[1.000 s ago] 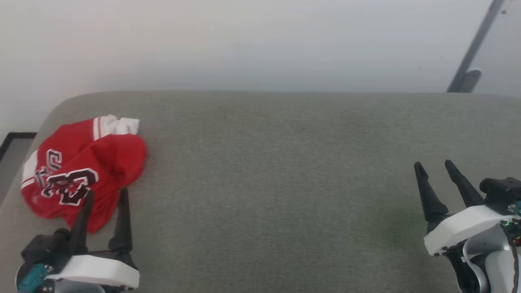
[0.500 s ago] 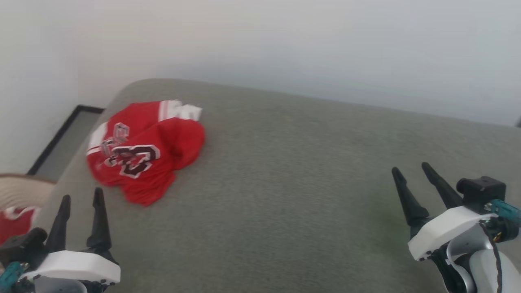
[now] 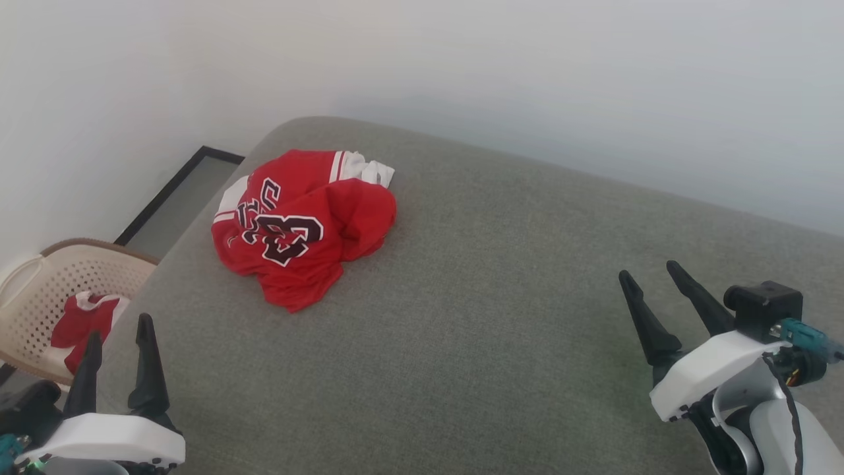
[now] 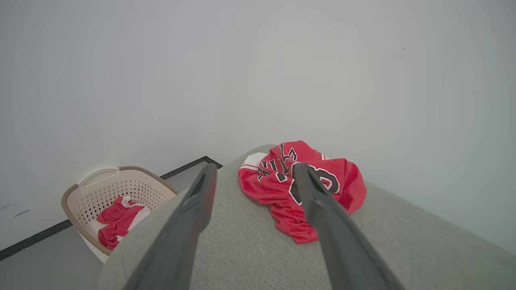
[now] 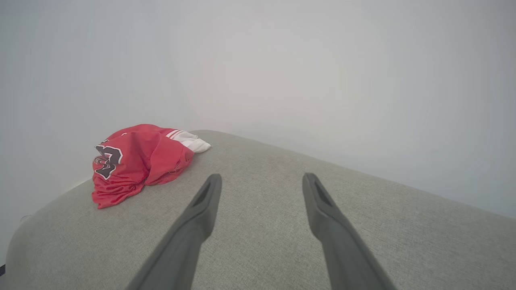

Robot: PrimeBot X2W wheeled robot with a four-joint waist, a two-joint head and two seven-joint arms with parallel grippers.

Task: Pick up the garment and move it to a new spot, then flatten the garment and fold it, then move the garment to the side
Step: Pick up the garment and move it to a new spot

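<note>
Nearest the camera in the head view, the left gripper (image 3: 119, 328) is hanging at the lower left by the near left edge of the grey upholstered cushion (image 3: 494, 310). Its two dark fingers are standing spread apart with nothing between them. The right gripper (image 3: 648, 272) is hovering at the lower right over bare cushion, its fingers likewise parted and holding nothing.

Further off, the garment (image 3: 303, 224) is lying crumpled in a heap near the far left corner of the cushion, well apart from both grippers. It is showing mostly red fabric, bunched and creased, with large black lettering and numerals outlined in white twisting across the folds. A white sleeve with red-and-white striped trim is sticking out at its far side. In the left wrist view the garment (image 4: 274, 189) is sitting beyond the fingertips; in the right wrist view it (image 5: 137, 161) is lying off to the left.

Beside the cushion's left end, a cream perforated laundry basket (image 3: 26, 310) is standing on the floor, holding another red-and-white cloth (image 3: 82, 323). A pale wall (image 3: 461, 66) is rising behind everything.
</note>
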